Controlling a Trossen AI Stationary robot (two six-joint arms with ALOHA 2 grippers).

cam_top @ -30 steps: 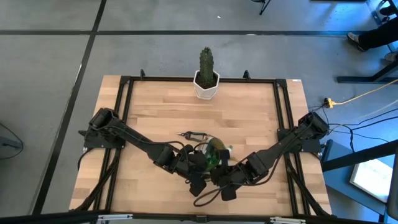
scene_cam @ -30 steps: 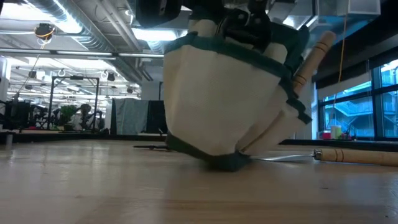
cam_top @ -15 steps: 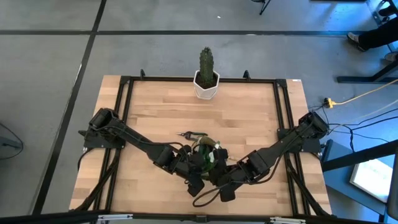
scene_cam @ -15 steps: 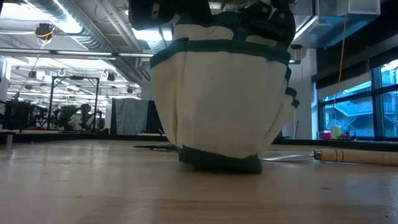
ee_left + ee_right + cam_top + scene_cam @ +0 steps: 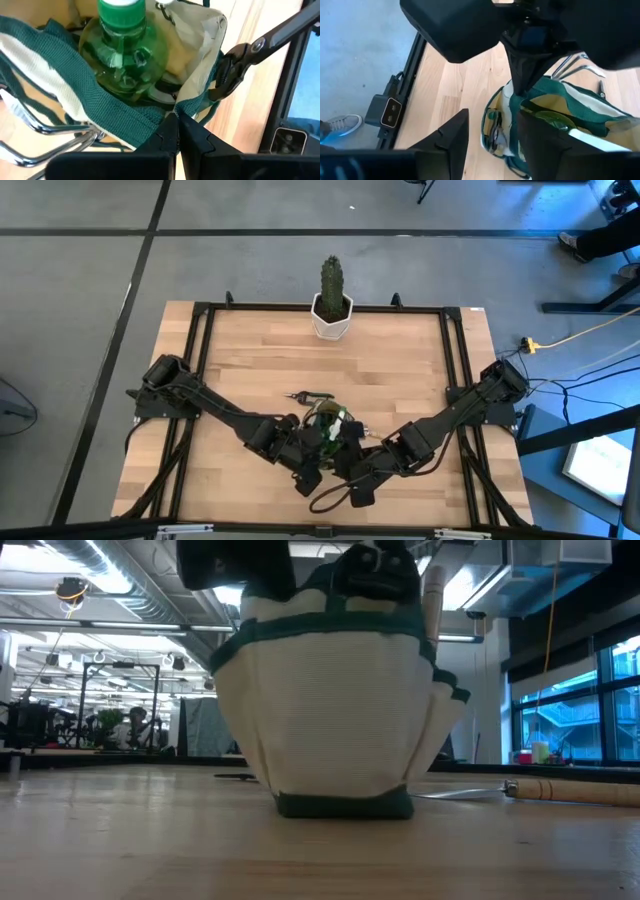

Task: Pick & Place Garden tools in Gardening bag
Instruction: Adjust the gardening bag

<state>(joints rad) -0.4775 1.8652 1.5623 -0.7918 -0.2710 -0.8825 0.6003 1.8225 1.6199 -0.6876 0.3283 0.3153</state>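
Note:
The tan and green gardening bag [image 5: 335, 720] stands upright on its flat base on the table; it also shows in the high view [image 5: 330, 423]. The green sprayer [image 5: 122, 45] sits inside it. A wooden handle [image 5: 432, 600] sticks up from a side pocket, and metal tines [image 5: 50, 131] show at the bag's side. The pruning shears [image 5: 308, 396] lie on the table just beyond the bag. A wooden-handled tool [image 5: 570, 790] lies on the table. My left gripper [image 5: 176, 125] is shut on the bag's rim. My right gripper [image 5: 495, 145] is open at the bag's near side. My left gripper pinches the bag's green-bound top rim [image 5: 167, 114] between its two fingers, coming from above and slanting down. The bag stands upright below the fingers with its base on the table. Whether my right gripper touches the bag, I cannot tell.
A cactus in a white pot [image 5: 332, 305] stands at the table's far edge. Bare wood lies left and right of the bag. A black frame [image 5: 200, 330] runs along the table's sides.
The bag, tilted a second ago with one side of its base off the table, has been set upright with its base flat. The wooden handle in its pocket has swung from leaning to upright. Both grippers have shifted slightly toward the table's left edge with the bag.

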